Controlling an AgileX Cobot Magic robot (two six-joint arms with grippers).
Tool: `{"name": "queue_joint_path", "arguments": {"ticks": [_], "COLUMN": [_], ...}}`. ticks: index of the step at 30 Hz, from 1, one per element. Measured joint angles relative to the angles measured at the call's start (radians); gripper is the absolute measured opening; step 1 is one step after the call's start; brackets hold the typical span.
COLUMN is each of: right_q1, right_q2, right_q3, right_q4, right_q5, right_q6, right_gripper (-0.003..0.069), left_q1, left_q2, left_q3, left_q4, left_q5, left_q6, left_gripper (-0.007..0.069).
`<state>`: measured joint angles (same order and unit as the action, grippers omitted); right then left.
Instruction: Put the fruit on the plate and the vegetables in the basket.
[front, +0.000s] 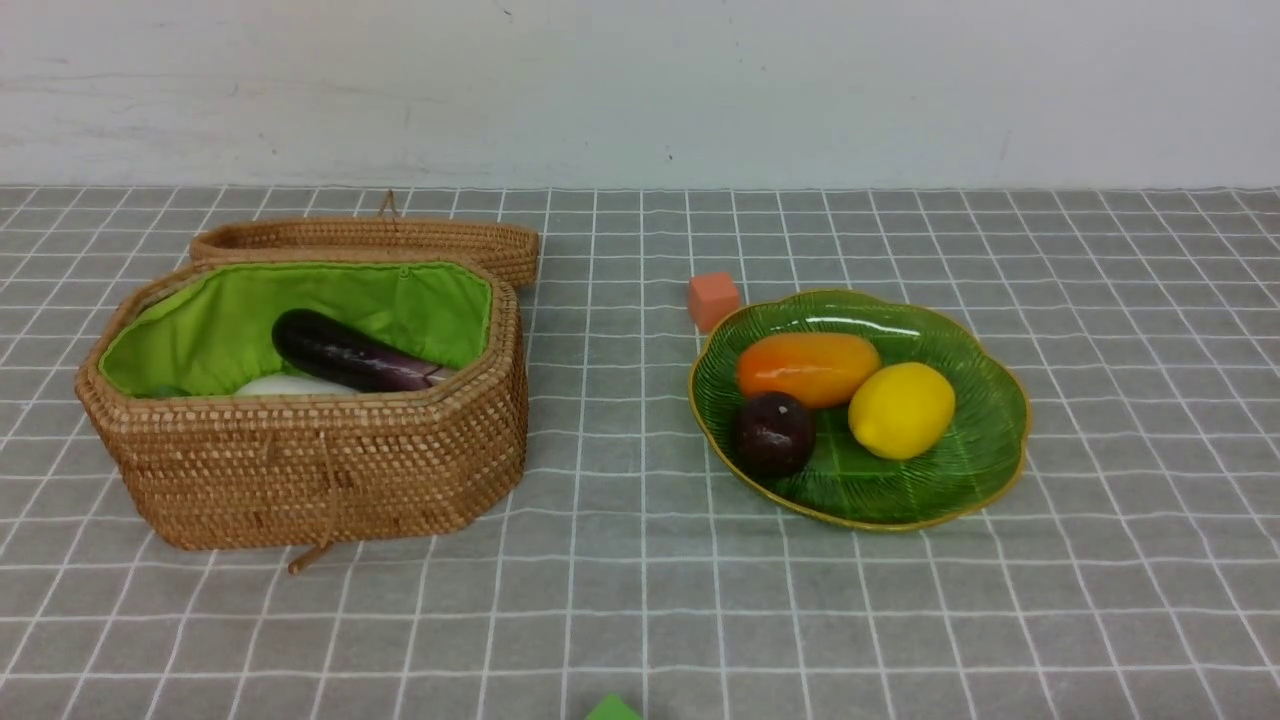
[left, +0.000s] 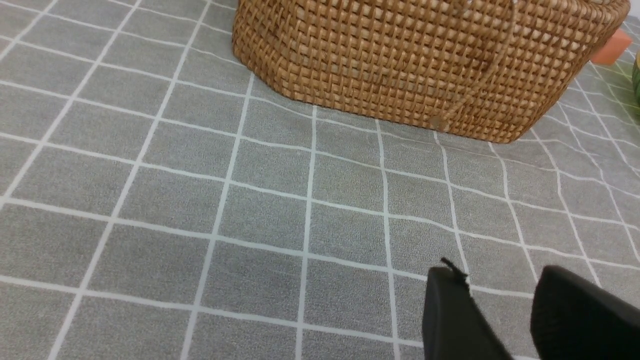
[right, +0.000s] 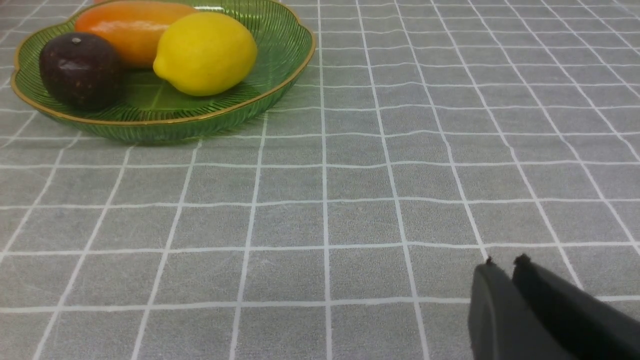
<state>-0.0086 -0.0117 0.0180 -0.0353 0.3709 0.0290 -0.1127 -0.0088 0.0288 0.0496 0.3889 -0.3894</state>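
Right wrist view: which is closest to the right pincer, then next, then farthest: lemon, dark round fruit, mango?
From the right pincer:
1. Lemon, on the plate's pincer side.
2. Dark round fruit, near the plate's front rim.
3. Mango, at the back, behind both.

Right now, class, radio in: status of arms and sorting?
Left gripper open, right gripper shut, both empty. Fruit on plate. Eggplant in basket.

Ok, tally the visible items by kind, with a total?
Fruit: 3 - lemon, mango, maroon fruit
Vegetables: 2 - eggplant, white vegetable
Blocks: 2 - orange cube, green block
Containers: 2 - basket, plate
Total: 9
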Motion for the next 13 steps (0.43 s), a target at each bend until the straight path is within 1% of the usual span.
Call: {"name": "queue_joint_path", "arguments": {"ticks": [13], "right_q1": [0.0], "right_q2": [0.0], "right_q3": [0.0], "right_q4": [0.0], "right_q5": [0.0], "right_q6": [0.0], "right_gripper": [0.0073], "left_q1": [0.0], "left_q2": [0.0], "left_q3": [0.0], "left_q4": [0.0], "left_q5": [0.0], "left_q6": [0.0], "left_gripper": [0.0239]}}
